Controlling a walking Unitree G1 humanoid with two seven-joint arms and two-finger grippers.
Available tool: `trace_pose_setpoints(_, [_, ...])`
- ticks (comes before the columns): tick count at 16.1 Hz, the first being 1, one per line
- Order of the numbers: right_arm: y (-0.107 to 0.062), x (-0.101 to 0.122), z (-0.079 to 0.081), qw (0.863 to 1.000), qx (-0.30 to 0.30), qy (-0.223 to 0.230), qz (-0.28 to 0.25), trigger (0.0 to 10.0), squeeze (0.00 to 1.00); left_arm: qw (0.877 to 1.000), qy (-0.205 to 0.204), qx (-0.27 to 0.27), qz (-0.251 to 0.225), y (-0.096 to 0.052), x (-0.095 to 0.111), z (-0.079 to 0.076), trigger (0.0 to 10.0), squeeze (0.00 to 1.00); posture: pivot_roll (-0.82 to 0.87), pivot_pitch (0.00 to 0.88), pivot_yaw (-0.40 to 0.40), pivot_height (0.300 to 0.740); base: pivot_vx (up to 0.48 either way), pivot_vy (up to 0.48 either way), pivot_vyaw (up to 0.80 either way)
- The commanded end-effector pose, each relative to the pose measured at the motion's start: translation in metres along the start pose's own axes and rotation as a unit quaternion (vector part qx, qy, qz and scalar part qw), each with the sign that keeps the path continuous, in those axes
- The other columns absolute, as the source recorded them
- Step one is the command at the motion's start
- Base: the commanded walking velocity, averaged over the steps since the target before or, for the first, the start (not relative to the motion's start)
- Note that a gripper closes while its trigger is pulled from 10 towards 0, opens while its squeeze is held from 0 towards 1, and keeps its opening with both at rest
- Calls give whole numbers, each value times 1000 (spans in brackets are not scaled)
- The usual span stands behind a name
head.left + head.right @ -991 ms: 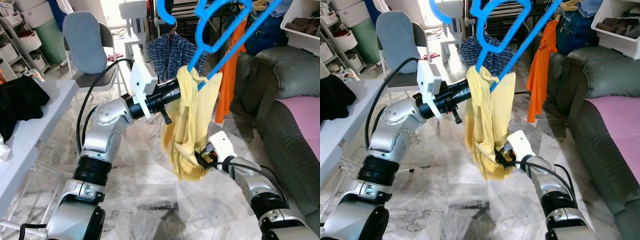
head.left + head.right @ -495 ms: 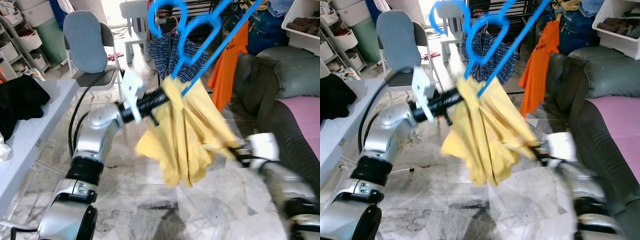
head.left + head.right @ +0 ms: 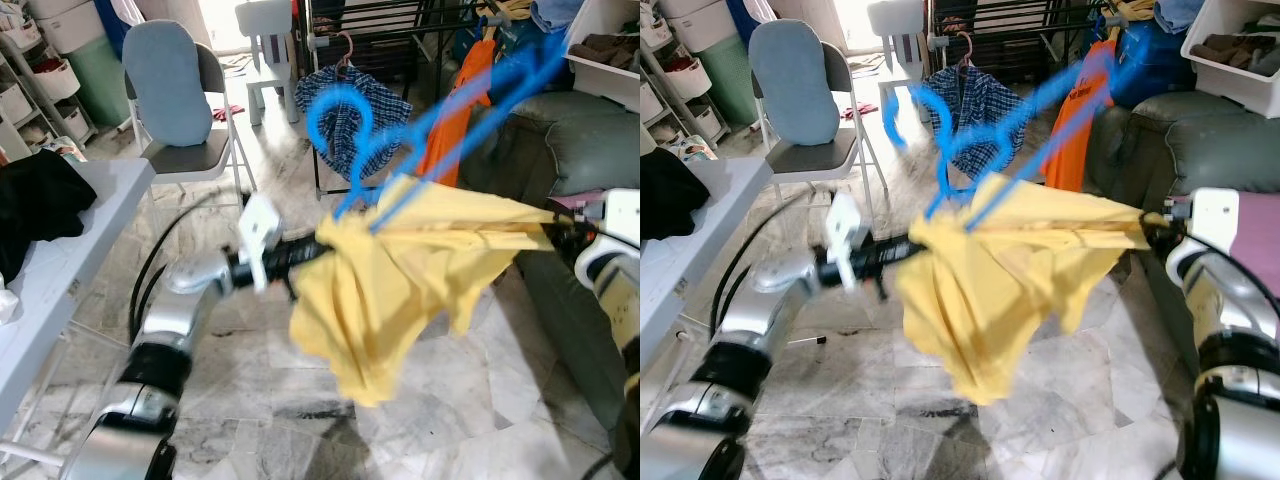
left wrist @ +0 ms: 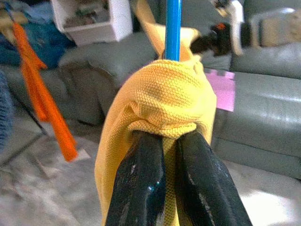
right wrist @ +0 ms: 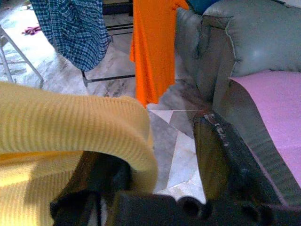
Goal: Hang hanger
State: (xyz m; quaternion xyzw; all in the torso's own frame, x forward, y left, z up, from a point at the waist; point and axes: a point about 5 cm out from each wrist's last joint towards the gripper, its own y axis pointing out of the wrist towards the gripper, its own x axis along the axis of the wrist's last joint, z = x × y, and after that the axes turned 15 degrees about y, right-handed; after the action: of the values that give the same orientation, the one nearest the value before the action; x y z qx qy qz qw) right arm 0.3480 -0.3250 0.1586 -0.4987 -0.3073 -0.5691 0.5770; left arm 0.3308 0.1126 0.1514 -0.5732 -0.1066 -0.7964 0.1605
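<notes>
Hanger (image 3: 420,150), blue, stiff, light; shirt (image 3: 420,270), yellow, soft, slack, centre frame. My left gripper (image 4: 167,141) pinches its collar; my right gripper (image 5: 155,183), spread, hooks the hem

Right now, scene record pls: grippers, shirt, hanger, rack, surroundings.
left gripper: shut on shirt, pinching the cloth bunched round the hanger
right gripper: hooks the shirt's far edge, pulling it out to the robot's right; fingers spread
shirt: yellow, stretched between both grippers, lower part hanging
hanger: blue, motion-blurred, hook up, not on a rail
rack: dark, behind, holding plaid shirt and orange shirt
surroundings: sofa right, chair left
</notes>
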Motion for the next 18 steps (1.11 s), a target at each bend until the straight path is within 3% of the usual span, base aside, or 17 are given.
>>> trace_pose_setpoints(1, [-6, 26, -21, 997, -66, 14, -40, 0, 0, 1000, -1, 9, 9, -28, 1, 9, 0, 0, -175, 0, 72, 740, 0, 0, 0])
trace_pose_setpoints(3, [0, 44, -4, 996, -52, 13, -65, 0, 0, 997, -28, -38, 58, -39, -22, -4, 0, 0, -173, 0, 65, 740, 0, 0, 0])
trace_pose_setpoints(7, [0, 53, 0, 995, -47, 15, -82, 0, 0, 991, -51, -54, 108, -50, -44, -11, 0, 0, -182, 0, 66, 740, 0, 0, 0])
trace_pose_setpoints(8, [0, 55, -1, 995, -49, 13, -87, 0, 0, 989, -42, -63, 127, -52, -49, -13, 0, 0, -189, 0, 70, 740, 0, 0, 0])
trace_pose_setpoints(13, [0, 51, -2, 995, -53, 10, -80, 0, 0, 991, -58, -70, 103, -47, -46, -11, 0, 0, -197, 0, 78, 740, 0, 0, 0])
trace_pose_setpoints(16, [3, 49, 3, 996, -47, 0, -75, 0, 0, 982, -76, -132, 108, -49, -50, -21, 0, 0, -198, 0, 77, 740, 0, 0, 0])
trace_pose_setpoints(18, [5, 48, 5, 996, -47, -8, -71, 0, 0, 986, -88, -114, 88, -46, -48, -18, 0, 0, -197, 0, 76, 740, 0, 0, 0])
